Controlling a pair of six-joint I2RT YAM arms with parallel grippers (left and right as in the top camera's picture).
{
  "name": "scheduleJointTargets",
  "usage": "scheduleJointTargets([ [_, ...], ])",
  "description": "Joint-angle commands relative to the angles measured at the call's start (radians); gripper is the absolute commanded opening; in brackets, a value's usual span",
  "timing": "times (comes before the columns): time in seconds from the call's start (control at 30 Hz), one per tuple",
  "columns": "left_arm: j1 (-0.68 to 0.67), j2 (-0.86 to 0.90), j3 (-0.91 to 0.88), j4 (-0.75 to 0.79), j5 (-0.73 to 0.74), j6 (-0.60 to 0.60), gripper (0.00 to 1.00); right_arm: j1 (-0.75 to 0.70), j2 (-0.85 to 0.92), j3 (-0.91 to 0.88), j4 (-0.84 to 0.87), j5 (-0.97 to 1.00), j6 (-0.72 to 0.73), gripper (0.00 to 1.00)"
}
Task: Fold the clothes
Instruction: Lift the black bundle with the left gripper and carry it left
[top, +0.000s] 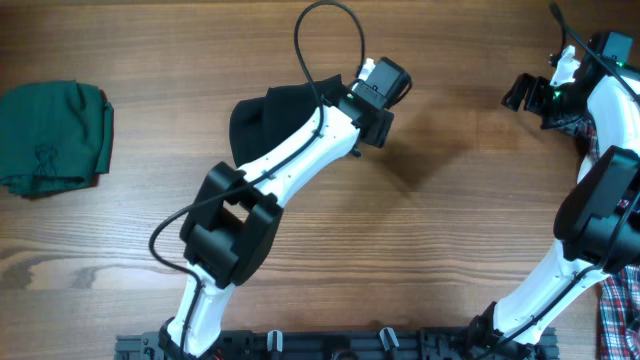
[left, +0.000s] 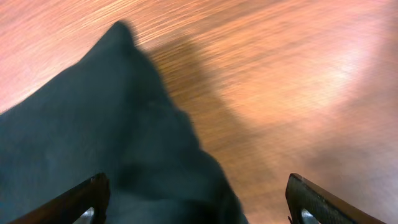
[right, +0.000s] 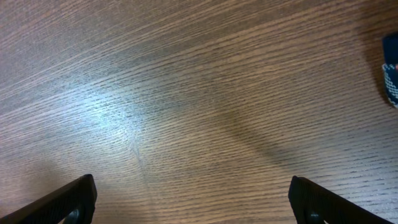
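Evidently the soft black fabric shirt (top: 260, 120) looks folded compact, little left; left gripper (left: 196, 202) and right gripper (right: 193, 202) spread wide, empty.

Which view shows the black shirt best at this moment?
Left wrist: the black shirt fills its lower left, unobstructed though slightly blurred. Overhead shows only a bunched patch, partly hidden under the left arm. Right wrist shows none of it, only table and a bit of the plaid shirt.

Wooden table (top: 450, 220): black shirt (top: 262, 125), green garment (top: 55, 135)
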Motion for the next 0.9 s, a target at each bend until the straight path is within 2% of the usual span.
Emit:
scheduleJointTargets([
  [0.0, -0.020, 0.058, -0.005, -0.013, -0.245, -0.212, 0.95, 0.000, -0.017, 0.008, 0.006, 0.012, 0.003, 1.00],
  [0.07, -0.034, 0.058, -0.005, -0.013, -0.293, -0.232, 0.99, 0.000, -0.017, 0.008, 0.006, 0.012, 0.003, 1.00],
  [0.17, -0.040, 0.072, -0.005, -0.027, -0.265, -0.277, 1.00, 0.000, -0.017, 0.008, 0.005, 0.012, 0.004, 1.00],
  [0.47, -0.021, 0.197, -0.005, -0.034, -0.221, -0.280, 0.99, 0.000, -0.017, 0.008, 0.005, 0.001, 0.004, 1.00],
  [0.5, -0.014, 0.198, -0.005, -0.035, -0.216, -0.280, 0.94, 0.000, -0.017, 0.008, 0.005, 0.001, 0.004, 1.00],
  [0.53, -0.011, 0.198, -0.005, -0.035, -0.217, -0.278, 0.82, 0.000, -0.017, 0.008, 0.006, 0.002, 0.004, 1.00],
  [0.57, -0.011, 0.195, -0.005, -0.035, -0.217, -0.273, 0.59, 0.000, -0.017, 0.008, 0.007, 0.001, 0.005, 1.00],
  [0.6, -0.011, 0.193, -0.003, -0.043, -0.218, -0.271, 0.41, 0.000, -0.017, 0.008, 0.013, 0.002, 0.005, 1.00],
  [0.63, -0.011, 0.188, 0.000, -0.052, -0.218, -0.271, 0.14, 0.000, -0.017, 0.008, 0.018, 0.002, 0.005, 1.00],
  [0.67, -0.008, 0.179, 0.006, -0.060, -0.217, -0.259, 0.04, 0.000, -0.017, 0.008, 0.021, 0.002, 0.005, 1.00],
  [0.73, 0.004, 0.140, 0.033, -0.072, -0.218, -0.187, 0.04, 0.000, -0.017, 0.008, 0.033, 0.002, 0.005, 1.00],
  [0.87, 0.062, 0.040, 0.147, -0.153, -0.161, -0.142, 0.04, 0.000, -0.017, 0.008, 0.059, 0.002, 0.005, 1.00],
])
